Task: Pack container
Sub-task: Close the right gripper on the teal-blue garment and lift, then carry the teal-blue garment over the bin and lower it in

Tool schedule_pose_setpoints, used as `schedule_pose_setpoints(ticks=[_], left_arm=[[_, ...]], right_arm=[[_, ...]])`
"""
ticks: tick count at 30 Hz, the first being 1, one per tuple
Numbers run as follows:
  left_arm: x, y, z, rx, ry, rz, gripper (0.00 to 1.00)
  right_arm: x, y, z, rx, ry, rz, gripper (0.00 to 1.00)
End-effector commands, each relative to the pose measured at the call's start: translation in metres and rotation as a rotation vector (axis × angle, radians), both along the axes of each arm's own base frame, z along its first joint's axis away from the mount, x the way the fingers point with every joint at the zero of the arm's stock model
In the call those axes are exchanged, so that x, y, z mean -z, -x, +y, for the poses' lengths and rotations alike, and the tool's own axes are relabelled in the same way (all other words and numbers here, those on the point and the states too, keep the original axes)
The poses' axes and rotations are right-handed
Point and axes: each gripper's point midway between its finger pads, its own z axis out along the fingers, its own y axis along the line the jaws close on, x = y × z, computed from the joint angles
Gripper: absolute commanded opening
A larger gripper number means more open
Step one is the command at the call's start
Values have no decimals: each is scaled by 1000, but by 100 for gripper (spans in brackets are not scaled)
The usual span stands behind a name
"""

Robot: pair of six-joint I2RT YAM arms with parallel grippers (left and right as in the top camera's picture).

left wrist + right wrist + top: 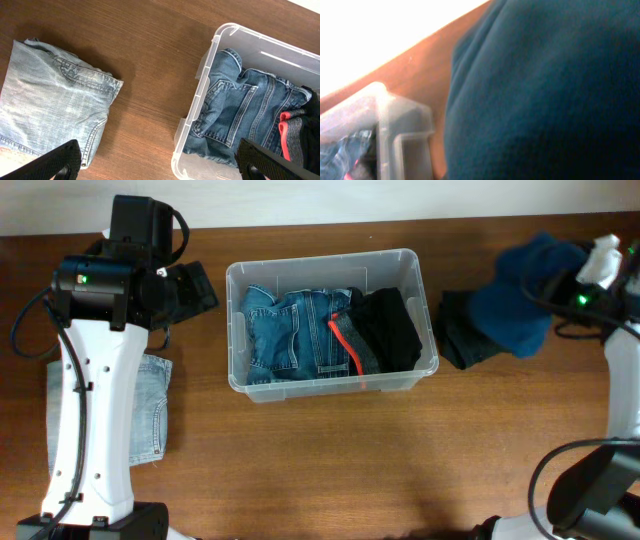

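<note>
Overhead: large clear plastic rectangular container (330, 385) sits mid-counter, toward the far edge. It holds folded blue jeans (290, 330), a black garment (395, 330) and a grey piece with red trim (352, 352). Folded light-wash denim (150, 405) lies near the counter's left edge. Left gripper (160, 162) hovers between that denim and the container's left wall, jaws released, spread wide, empty. Near the far right corner, dark teal fleece (520, 300) bunches against the right gripper (590, 275) above a dark grey pile (460, 335) — jaws closed, gripping the fleece.
</note>
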Motion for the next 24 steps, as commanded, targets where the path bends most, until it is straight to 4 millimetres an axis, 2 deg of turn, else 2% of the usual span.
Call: schedule_pose_setpoints(ticks=[1, 7, 11, 12, 16, 24], left_arm=[[2, -1, 2, 4, -6, 7, 99], [2, -1, 2, 4, -6, 7, 99], [2, -1, 2, 4, -6, 7, 99], [2, -1, 2, 4, -6, 7, 99], [2, -1, 2, 4, -6, 7, 99], [2, -1, 2, 4, -6, 7, 99]], right_arm=[[-80, -16, 61, -228, 138, -171, 4], [-133, -16, 167, -465, 164, -273, 4], [-143, -7, 225, -592, 153, -311, 4], [-139, -4, 242, -629, 145, -305, 4], [-120, -1, 280, -711, 132, -267, 4], [-73, -8, 322, -803, 103, -172, 4]])
